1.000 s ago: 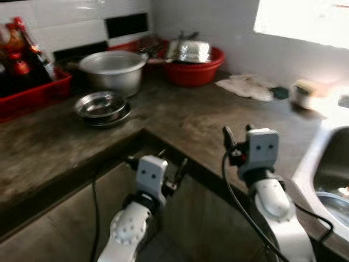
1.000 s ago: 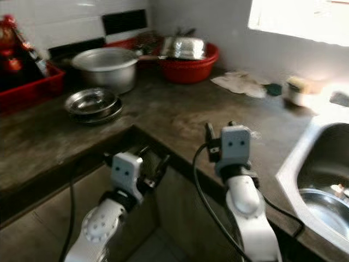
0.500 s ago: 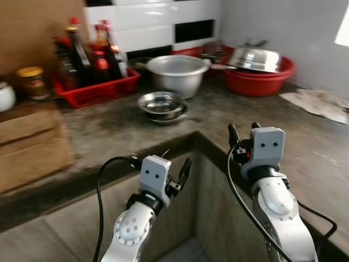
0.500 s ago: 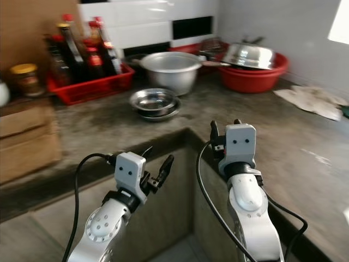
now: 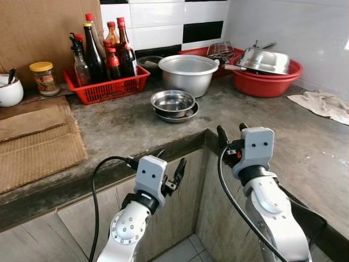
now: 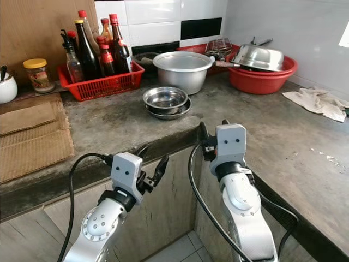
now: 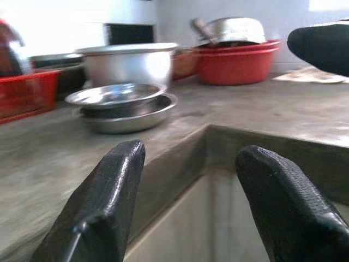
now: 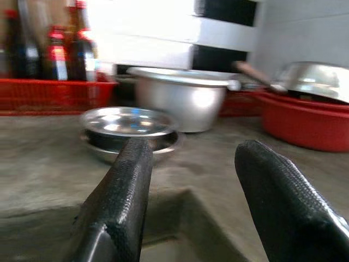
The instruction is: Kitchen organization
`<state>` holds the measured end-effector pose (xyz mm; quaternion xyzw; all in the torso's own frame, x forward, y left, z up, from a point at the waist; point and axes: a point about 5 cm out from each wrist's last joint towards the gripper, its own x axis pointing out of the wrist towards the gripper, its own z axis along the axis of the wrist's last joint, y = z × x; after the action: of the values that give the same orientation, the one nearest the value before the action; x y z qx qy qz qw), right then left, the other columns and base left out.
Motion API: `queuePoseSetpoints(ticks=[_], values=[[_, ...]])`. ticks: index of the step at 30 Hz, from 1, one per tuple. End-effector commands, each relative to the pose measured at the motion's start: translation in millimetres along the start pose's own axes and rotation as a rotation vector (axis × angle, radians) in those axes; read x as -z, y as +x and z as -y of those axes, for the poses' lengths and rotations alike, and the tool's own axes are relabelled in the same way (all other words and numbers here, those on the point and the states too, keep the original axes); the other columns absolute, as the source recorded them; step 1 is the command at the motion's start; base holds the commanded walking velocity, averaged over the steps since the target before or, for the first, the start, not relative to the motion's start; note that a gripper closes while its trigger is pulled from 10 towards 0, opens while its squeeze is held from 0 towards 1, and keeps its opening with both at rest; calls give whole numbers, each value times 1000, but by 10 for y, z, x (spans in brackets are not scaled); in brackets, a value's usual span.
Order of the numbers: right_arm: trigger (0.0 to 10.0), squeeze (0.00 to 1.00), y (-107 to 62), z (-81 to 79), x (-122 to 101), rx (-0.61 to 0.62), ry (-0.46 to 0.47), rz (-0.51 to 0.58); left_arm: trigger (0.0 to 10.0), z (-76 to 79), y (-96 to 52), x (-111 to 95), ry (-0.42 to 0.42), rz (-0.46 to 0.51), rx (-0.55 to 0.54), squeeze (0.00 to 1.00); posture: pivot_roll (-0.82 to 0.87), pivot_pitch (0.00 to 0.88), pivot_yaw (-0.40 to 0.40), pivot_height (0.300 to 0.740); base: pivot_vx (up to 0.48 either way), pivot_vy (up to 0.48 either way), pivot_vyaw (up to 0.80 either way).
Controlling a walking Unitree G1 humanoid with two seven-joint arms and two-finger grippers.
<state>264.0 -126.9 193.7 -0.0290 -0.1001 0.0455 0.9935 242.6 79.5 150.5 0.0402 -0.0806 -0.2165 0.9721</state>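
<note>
I've got both arms up in front of the table's inner corner. Left gripper (image 5: pixel 173 173) hangs by the front edge, just above table height, fingers (image 7: pixel 109 196) spread w/ nothing between them. Right gripper (image 5: pixel 230 132) sits at the inner corner, a bit above the edge, also spread and empty; fingers (image 8: pixel 122 191) point toward the bowls.

Bowls (image 5: pixel 173 103): steel, nested on a wider steel dish, on the table a bit back from the inner corner. Just behind them, the pot (image 5: pixel 188 72), big and silvery, near the back wall. Beside the pot toward the right, a red basin (image 5: pixel 267 82) w/ a steel lid (image 5: pixel 265 59) and other metalware on top, at the back corner. A red tray w/ a wire rack (image 5: pixel 220 49) is behind pot and basin, against the tiles.

Left of the pot, a red crate (image 5: pixel 106 87) of sauce bottles (image 5: pixel 94 49) at the back edge. Further left: jar (image 5: pixel 43 77) w/ yellow lid, then a white cup (image 5: pixel 11 91) at the far left. Cardboard sheets (image 5: pixel 35 139) cover the left end up to the front edge. Cloth (image 5: pixel 322 103) lies crumpled on the right stretch of the table, near the wall.
</note>
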Motion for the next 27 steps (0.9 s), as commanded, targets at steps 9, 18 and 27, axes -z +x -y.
queuePoseSetpoints(ticks=[9,18,27], values=[[10000,0,43,-43,-1,-37,27,-7,10000,-35,-15,30,27,-13,-8,0,115,0,-44,740,359,0,206],[10000,0,69,-11,-18,-33,24,0,10000,-22,-11,35,25,-15,-12,0,115,0,-45,740,368,0,0],[10000,0,128,-40,-42,-106,-13,9,10000,-17,3,43,5,-22,-27,0,112,0,-48,740,140,0,-83]])
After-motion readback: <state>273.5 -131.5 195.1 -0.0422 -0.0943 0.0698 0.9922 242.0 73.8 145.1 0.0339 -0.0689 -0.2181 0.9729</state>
